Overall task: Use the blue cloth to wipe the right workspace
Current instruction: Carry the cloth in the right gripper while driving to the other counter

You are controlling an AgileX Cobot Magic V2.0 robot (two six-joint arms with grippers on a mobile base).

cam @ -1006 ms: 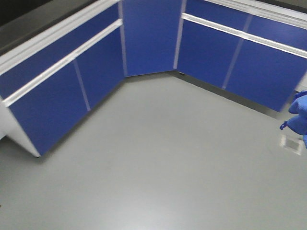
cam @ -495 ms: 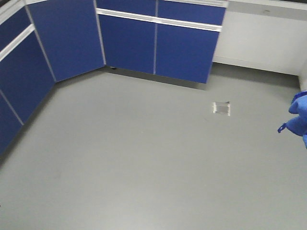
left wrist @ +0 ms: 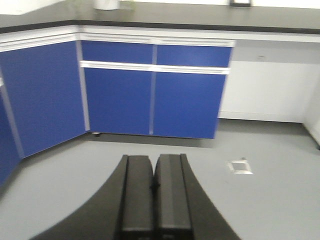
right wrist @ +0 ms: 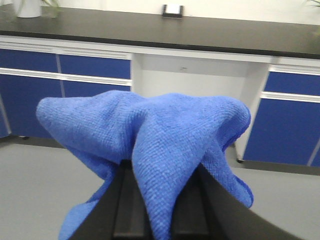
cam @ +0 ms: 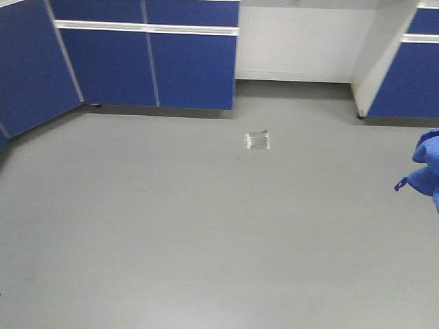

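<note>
**Cloth pinched, bench far off**

Front view: the blue cloth (cam: 426,164) hangs at the right edge over the floor (cam: 206,226).
Left wrist: the left gripper (left wrist: 154,187) has its jaws pressed together.
Right wrist: the right gripper (right wrist: 159,205) pinches the cloth, which drapes over both jaws. The right workspace (right wrist: 225,32) lies well apart.

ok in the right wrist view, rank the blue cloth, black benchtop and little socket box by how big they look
1. blue cloth (nearest the camera, so it looks inflated)
2. black benchtop
3. socket box
</note>
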